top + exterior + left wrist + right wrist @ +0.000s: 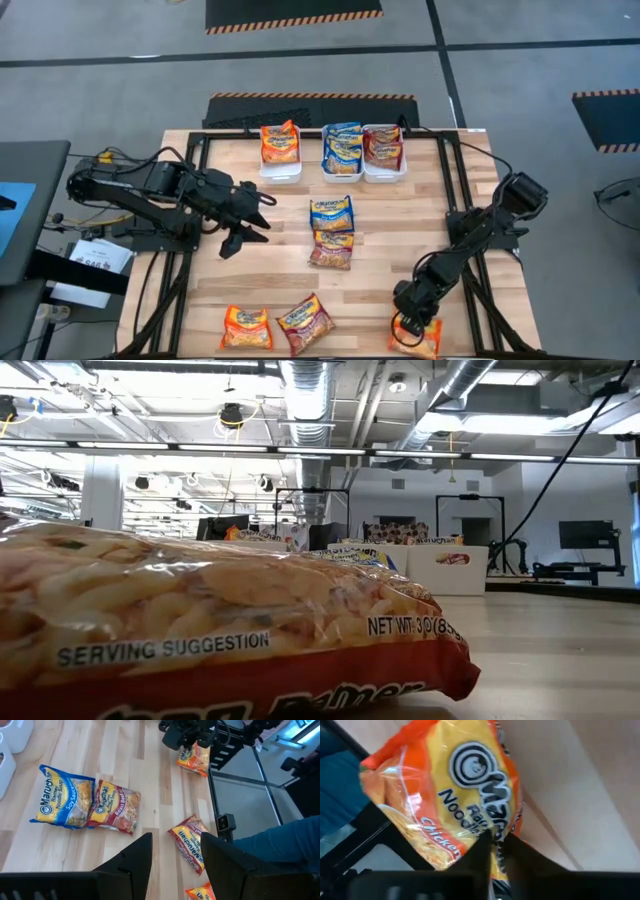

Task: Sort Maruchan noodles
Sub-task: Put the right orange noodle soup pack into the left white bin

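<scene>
Right hand (412, 335), lower right of the high view, pinches the flat orange plastic noodle packet (465, 785) on the wooden bench (400, 240). Left hand (250, 218) hovers spread at centre left.

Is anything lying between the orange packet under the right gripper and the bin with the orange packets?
Yes: on a straight line from the orange packet at the right gripper to the left bin, the blue packet and dark red packet lie mid-table.
</scene>
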Robot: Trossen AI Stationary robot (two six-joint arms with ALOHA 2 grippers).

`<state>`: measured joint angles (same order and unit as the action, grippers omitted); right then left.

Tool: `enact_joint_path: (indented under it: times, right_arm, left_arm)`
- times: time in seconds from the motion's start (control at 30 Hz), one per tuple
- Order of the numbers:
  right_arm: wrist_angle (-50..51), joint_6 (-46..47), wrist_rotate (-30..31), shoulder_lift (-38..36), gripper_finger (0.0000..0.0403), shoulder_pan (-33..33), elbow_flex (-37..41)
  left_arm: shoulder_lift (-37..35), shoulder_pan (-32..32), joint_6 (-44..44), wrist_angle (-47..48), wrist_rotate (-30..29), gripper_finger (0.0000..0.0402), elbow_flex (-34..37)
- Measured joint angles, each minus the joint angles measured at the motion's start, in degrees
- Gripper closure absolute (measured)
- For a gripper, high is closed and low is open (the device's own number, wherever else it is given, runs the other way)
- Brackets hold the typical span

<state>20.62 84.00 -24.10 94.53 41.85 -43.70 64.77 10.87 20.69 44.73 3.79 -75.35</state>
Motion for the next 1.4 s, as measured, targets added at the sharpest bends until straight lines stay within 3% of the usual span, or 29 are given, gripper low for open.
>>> enact_joint_path:
  times: [0.13,0.33,0.6,0.8,1.2,1.4]
  right_arm:
    - [-0.5,0.2,0.4,0.1,0.0391,0.0,0.1]
    - [0.1,1.6,1.2,-0.3,0.0396,0.0,0.0]
    - [15.5,1.9,15.6,-6.6,0.0398,0.0,-4.8]
    - [23.0,3.0,20.5,-11.2,0.0398,-0.5,-7.1]
    - [23.3,0.2,26.5,-15.9,0.0398,-3.9,-7.3]
    - [23.4,0.0,29.5,-16.6,0.0398,-5.3,-7.4]
  left_arm:
    - [0.0,0.0,0.0,0.0,0.0,0.0247,0.0]
    - [0.0,0.0,-0.2,0.0,0.0,0.0247,0.0]
    - [0.0,0.0,0.0,0.0,-0.1,0.0247,0.0]
    - [0.0,0.0,-0.8,0.0,-2.8,0.0247,0.0]
    - [0.0,0.0,0.7,0.0,-5.2,0.0245,0.0]
    - [1.6,0.0,3.2,1.8,-5.1,0.0222,0.0]
